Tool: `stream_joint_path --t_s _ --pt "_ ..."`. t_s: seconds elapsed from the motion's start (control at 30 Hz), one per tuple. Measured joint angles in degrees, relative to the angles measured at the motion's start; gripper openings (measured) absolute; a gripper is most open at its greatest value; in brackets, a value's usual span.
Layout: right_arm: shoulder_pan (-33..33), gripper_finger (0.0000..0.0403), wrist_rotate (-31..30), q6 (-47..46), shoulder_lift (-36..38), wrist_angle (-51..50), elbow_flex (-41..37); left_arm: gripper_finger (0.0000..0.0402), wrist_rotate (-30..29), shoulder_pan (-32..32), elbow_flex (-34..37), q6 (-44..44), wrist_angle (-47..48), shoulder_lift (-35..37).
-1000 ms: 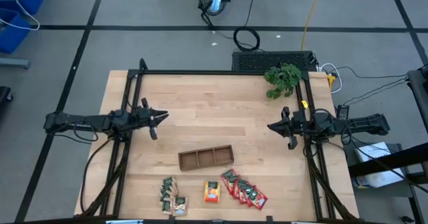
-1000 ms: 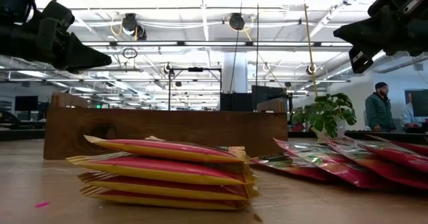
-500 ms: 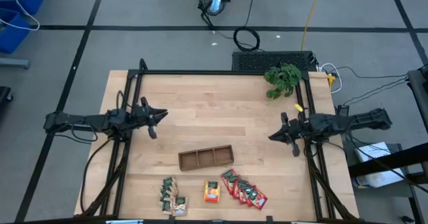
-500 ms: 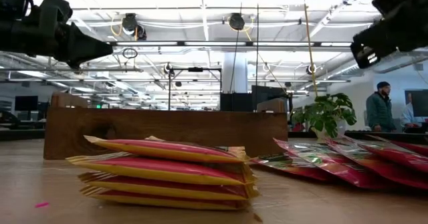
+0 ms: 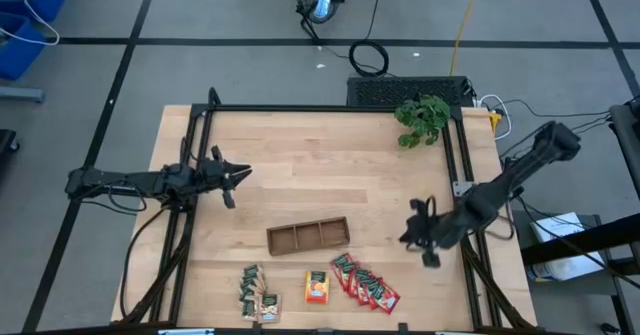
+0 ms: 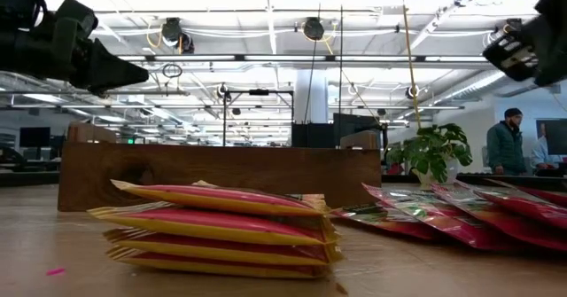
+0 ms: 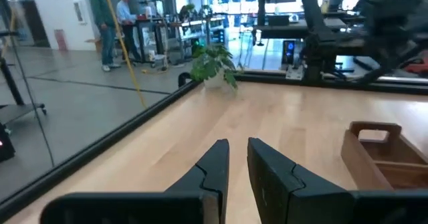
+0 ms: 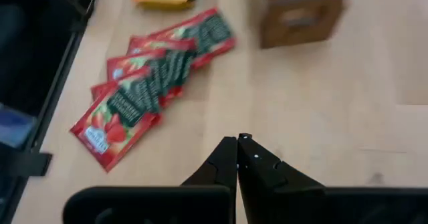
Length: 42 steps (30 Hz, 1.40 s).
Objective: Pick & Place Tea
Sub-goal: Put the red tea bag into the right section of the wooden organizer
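Tea sachets [image 5: 318, 286] lie at counter's [image 5: 320, 175] near edge in three lots: dark green at left, orange stack in middle, red fan [image 8: 150, 77] at right, all just in front of brown tray [image 5: 308, 235]. Right gripper [image 5: 408, 237] hovers beside red fan, jaws together, empty. Left gripper [image 5: 245, 172] waits over counter's left part, jaws slightly apart, holding nothing.

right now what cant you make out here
- Tray compartments: low view, its near wall hides any contents.
- Green sachets: low view does not show them; too small in high view to count.
- Right gripper: cut off by the frame's corner in low view.
- Tray's far end: cut off in both wrist views.
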<state>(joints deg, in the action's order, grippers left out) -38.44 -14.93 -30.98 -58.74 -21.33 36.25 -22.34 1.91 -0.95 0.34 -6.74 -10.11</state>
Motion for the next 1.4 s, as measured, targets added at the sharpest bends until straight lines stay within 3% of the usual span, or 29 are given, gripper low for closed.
stream_joint_path --t_s 0.23,0.53,0.77,1.1,1.4 --pt "-3.7 0.0072 4.3 3.0 -12.5 13.1 -0.1 0.0063 -8.8 0.0 0.0 0.0 -0.8 0.0" --pt "-3.6 0.0141 9.0 14.1 -21.3 28.3 0.0 0.0063 -13.2 0.0 0.0 1.2 -1.2 0.0" --pt "-3.7 0.0147 6.2 21.6 -26.4 30.8 0.0 0.0063 -13.8 0.0 0.0 1.0 -1.3 0.0" --pt "-6.2 0.0142 5.9 23.1 -29.1 33.8 0.0 0.0063 -13.8 0.0 0.0 0.9 -2.1 0.0" --pt "-8.6 0.0124 6.0 14.9 -29.1 33.5 0.0 0.0063 -13.3 0.0 0.0 -1.4 -1.9 0.0"
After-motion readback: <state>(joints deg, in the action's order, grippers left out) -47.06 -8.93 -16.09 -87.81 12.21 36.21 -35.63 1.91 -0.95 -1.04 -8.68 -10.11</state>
